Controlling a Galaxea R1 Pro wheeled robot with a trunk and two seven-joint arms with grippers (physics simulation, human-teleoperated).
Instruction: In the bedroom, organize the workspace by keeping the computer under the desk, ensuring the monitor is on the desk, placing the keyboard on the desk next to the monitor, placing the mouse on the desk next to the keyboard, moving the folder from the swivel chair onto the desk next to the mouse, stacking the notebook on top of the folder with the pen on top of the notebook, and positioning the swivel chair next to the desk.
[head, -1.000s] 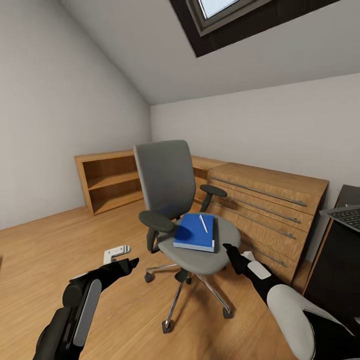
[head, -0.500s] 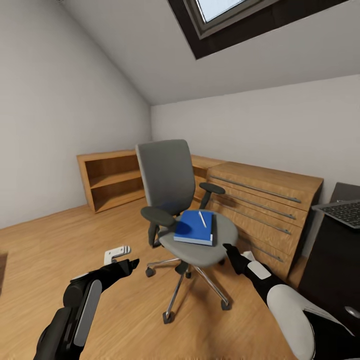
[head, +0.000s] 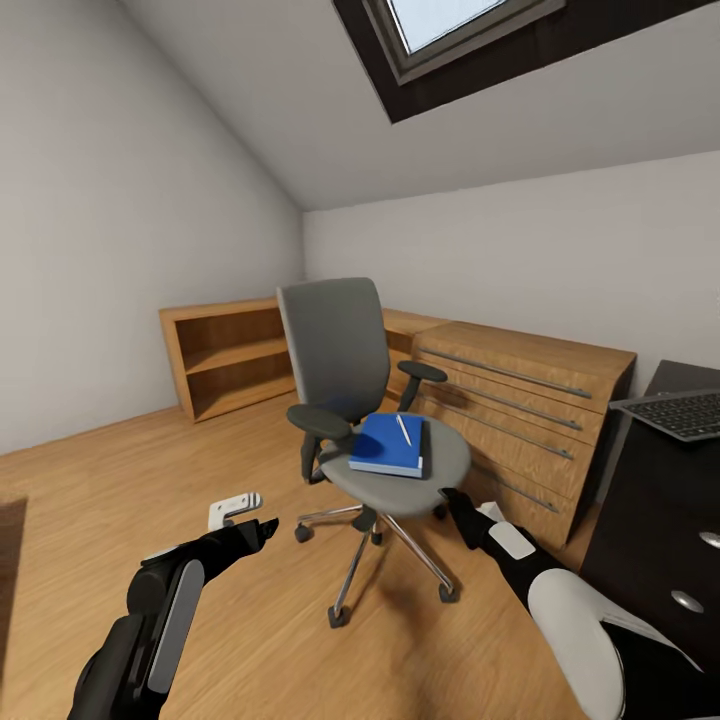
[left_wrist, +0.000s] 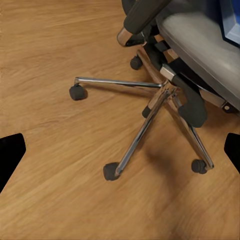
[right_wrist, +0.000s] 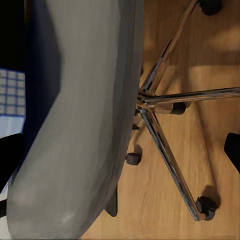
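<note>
Our left hand (head: 250, 520) hangs low at about 8 o'clock in the head view, its two dark fingers spread apart and holding nothing. In the left wrist view those fingertips (left_wrist: 11, 152) sit at opposite edges, wide apart, above bare wood floor (left_wrist: 45, 60).

Our right hand (head: 462, 508) reaches forward at about 5 o'clock, just below the rim of the chair seat. In the right wrist view its dark fingertips (right_wrist: 233, 148) again sit at opposite edges, so it too is open and empty, close under the seat.

Between and beyond both hands stands the swivel chair (head: 345, 375), grey with black armrests, its chrome star base (left_wrist: 150, 107) on castors resting on the floor. On the seat lies the blue folder (head: 388, 445), with the thin white pen (head: 405, 431) lying across its top. We cannot make out a notebook apart from the folder.

Behind the chair, toward 1 o'clock, stands a light wood drawer unit (head: 520, 400); a low open wood shelf (head: 225, 360) sits at 10 o'clock. At 3 o'clock is the black worktop (head: 690, 378), with the keyboard (head: 680, 412) on its near edge. A dark-framed skylight (head: 450, 30) cuts the sloped ceiling at 12 o'clock.
</note>
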